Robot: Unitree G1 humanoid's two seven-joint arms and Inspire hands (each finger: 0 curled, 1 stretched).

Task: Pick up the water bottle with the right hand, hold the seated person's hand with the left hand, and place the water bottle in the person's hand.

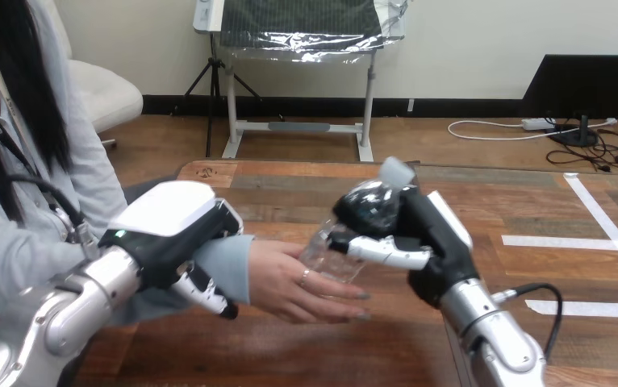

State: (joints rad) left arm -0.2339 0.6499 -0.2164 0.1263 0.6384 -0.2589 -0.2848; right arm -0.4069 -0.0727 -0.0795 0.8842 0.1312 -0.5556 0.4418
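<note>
Reaching in from the table's near left edge, the left hand (169, 230) sits over the person's grey sleeve (227, 262), its fingers (207, 295) curled down and under the wrist, so it has that wrist clasped. Just past it, the person's hand (294, 282) stretches out flat toward the right, low over the wood near the near edge; whether it rests on the table is hard to tell.

From the near right comes the right hand (433, 238), wrapped tight around the water bottle (361, 211), with one white finger (386, 251) crossing the front of it. The bottle is clear, crinkled plastic, tilted, with its white cap (397, 171) up and away toward the far edge and its lower end down at the person's hand, by the thumb side. Touching or just above it, I cannot say. What is inside the bottle cannot be made out either.

Nothing lies between the two robot hands but the person's hand and the lower end of the bottle. The wooden table (306, 181) runs on bare to the far edge, and strips of white tape (564, 241) mark its right side, well apart from the hands.
</note>
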